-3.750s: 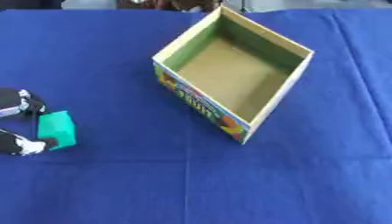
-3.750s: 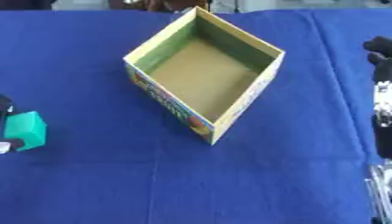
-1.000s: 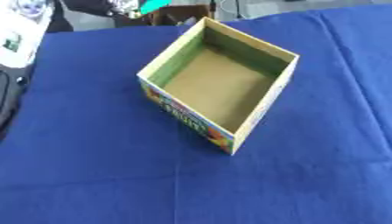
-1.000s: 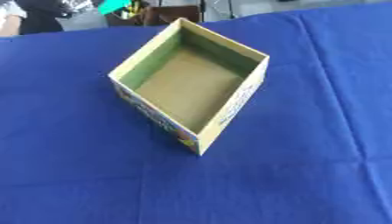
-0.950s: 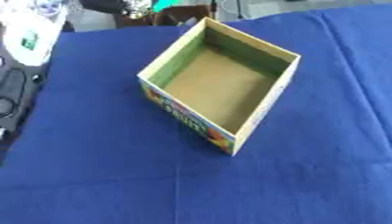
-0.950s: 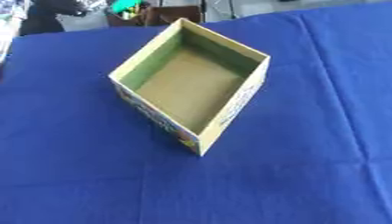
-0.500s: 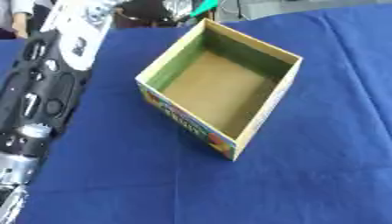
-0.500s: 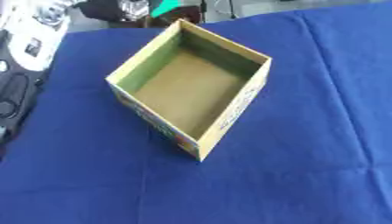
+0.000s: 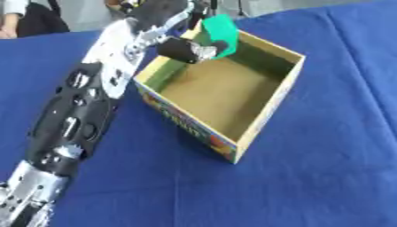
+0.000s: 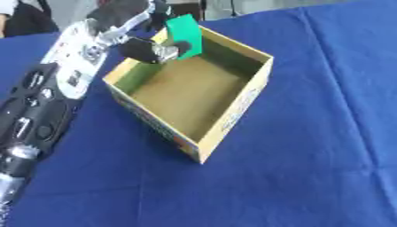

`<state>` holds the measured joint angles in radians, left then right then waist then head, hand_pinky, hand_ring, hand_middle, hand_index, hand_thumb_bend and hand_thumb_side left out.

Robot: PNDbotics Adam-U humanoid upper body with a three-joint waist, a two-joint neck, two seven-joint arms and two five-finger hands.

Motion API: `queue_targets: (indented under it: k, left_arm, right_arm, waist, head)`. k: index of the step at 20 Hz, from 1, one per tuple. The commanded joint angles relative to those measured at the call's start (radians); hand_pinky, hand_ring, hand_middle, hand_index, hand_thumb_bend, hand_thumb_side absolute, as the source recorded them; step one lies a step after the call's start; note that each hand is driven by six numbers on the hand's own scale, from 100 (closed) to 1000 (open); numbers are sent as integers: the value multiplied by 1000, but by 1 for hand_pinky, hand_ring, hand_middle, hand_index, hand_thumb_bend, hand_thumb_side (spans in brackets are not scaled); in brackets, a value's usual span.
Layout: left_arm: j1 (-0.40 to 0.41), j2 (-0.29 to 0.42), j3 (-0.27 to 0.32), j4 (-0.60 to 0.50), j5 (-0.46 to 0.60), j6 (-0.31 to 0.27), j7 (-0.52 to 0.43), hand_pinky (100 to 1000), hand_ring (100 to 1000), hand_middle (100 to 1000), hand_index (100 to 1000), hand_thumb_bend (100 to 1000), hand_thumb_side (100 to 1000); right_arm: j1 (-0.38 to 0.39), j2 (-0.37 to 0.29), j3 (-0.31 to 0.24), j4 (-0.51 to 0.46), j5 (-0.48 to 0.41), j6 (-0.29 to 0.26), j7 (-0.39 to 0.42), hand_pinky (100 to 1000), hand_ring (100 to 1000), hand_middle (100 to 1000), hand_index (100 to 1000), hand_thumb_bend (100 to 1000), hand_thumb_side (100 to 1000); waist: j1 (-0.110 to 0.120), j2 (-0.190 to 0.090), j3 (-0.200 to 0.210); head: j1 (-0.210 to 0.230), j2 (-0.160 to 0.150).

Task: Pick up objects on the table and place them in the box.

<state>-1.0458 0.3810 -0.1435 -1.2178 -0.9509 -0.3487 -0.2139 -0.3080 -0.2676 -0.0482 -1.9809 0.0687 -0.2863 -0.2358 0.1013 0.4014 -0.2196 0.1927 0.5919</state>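
An open cardboard box [image 9: 263, 116] with a brown floor and coloured print on its outer wall sits on the blue tablecloth. My left arm stretches up from the lower left, and my left hand [image 9: 184, 48] hovers over the box's far left corner. Its fingers and thumb pinch a green block [image 9: 221, 28], which hangs above the rim of the box, just inside the far wall. The same block [image 10: 184, 29] shows in the right eye view. The box floor looks bare. My right hand shows in neither view.
The blue tablecloth [image 9: 325, 177] covers the whole table around the box. A person's dark clothing [image 9: 35, 20] and some dark gear stand beyond the far edge at the upper left.
My left arm has swung in from the left edge and carried the green block over the box's far corner. The box has stayed in place.
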Motion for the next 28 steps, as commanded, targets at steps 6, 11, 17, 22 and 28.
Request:
queue_targets:
  k: [6, 11, 17, 22, 28]
  left_arm:
    - [7, -28, -12, 65, 18, -43, -57, 253, 293, 323, 487, 100, 763]
    - [10, -38, -13, 93, 36, -55, -76, 300, 339, 341, 513, 100, 766]
    - [21, -40, -12, 104, 53, -63, -147, 461, 499, 551, 789, 310, 890]
    - [29, -27, 8, 81, 60, -47, -189, 647, 757, 822, 1000, 525, 1000]
    - [59, 2, 56, -7, 80, 6, -99, 637, 748, 787, 960, 628, 1000]
  right_arm:
    - [-13, -3, 5, -19, 5, 0, -19, 892, 900, 737, 830, 100, 771]
    - [-14, 0, 9, -19, 11, 1, -16, 893, 900, 736, 830, 100, 772]
    - [-13, 0, 8, -19, 12, 1, -17, 892, 900, 736, 829, 100, 772]
    - [-6, -3, 6, -19, 10, 1, -20, 892, 899, 737, 829, 100, 772]
    - [12, -5, 0, -19, 12, 3, -27, 891, 898, 737, 829, 100, 772]
  waist:
    - [-12, -12, 0]
    - [-13, -8, -1]
    - [-14, -9, 2]
    - [-19, -17, 12]
    - [-28, -35, 33]
  head:
    - [-4, -9]
    - [-5, -7]
    - [-12, -5]
    - [-18, 2]
    - [-32, 16]
